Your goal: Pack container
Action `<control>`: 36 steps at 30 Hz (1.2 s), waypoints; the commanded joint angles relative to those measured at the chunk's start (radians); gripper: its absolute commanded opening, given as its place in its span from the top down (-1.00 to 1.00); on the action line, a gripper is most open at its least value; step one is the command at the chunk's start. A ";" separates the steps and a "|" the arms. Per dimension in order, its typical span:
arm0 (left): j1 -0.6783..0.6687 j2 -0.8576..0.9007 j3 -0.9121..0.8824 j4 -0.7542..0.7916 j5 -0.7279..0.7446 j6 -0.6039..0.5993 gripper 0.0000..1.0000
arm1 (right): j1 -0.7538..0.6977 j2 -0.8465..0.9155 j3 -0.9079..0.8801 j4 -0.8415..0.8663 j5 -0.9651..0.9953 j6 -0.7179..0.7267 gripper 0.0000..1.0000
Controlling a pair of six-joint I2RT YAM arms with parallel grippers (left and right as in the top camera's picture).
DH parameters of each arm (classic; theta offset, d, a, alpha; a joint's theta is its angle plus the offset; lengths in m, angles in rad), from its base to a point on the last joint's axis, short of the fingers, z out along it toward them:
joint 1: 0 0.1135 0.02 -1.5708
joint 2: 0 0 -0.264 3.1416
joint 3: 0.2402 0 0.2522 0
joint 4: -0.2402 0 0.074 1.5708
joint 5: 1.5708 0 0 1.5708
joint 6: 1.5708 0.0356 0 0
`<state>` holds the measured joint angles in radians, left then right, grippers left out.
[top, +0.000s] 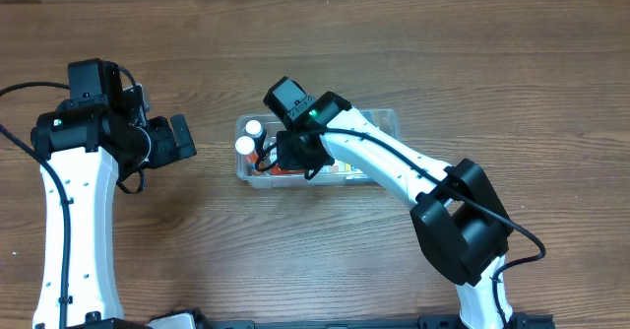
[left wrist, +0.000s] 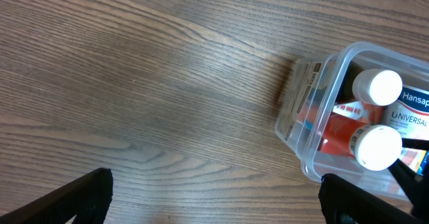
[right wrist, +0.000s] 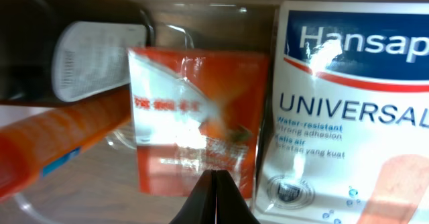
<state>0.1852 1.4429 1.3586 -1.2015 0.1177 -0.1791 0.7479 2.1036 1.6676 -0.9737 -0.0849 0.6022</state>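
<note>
Left of frame in the overhead view, the left gripper [top: 185,139] hangs over bare table [top: 394,33], well apart from the container [top: 387,117]. Its wrist view shows the left gripper [left wrist: 221,200] spread wide, with wood grain between the two dark fingertips [left wrist: 87,197] and nothing held.

At centre, we find the container standing flat on the table, long side running left to right. In the left wrist view the container [left wrist: 320,133] sits at the right edge. Two white-capped bottles [top: 250,136] stand at its left end, one above the other in the picture. Beside them lies a plaster box [left wrist: 414,110] marked "Universal".

The right gripper [top: 281,160] reaches down into the left half of the container, its arm [top: 394,166] crossing the tub from the lower right. In its wrist view the right gripper [right wrist: 214,187] has its tips pressed together, with nothing visible between them. An orange box [right wrist: 198,117] lies just beyond the tips, the plaster box touching its right side.
</note>
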 commanded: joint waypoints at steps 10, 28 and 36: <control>0.004 0.001 -0.001 0.000 0.008 0.040 -1.00 | -0.010 -0.075 0.156 -0.158 0.236 -0.083 0.92; -0.186 -0.180 -0.002 0.072 0.040 0.093 -1.00 | -0.609 -0.452 0.184 -0.362 0.135 -0.284 -0.95; -0.186 -0.848 -0.398 0.163 0.030 0.068 -1.00 | -0.546 -1.154 -0.651 -0.005 0.169 -0.284 -1.00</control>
<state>-0.0044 0.7673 1.0855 -1.0554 0.1467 -0.0971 0.1726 1.1412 1.2881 -1.0401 0.0677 0.3187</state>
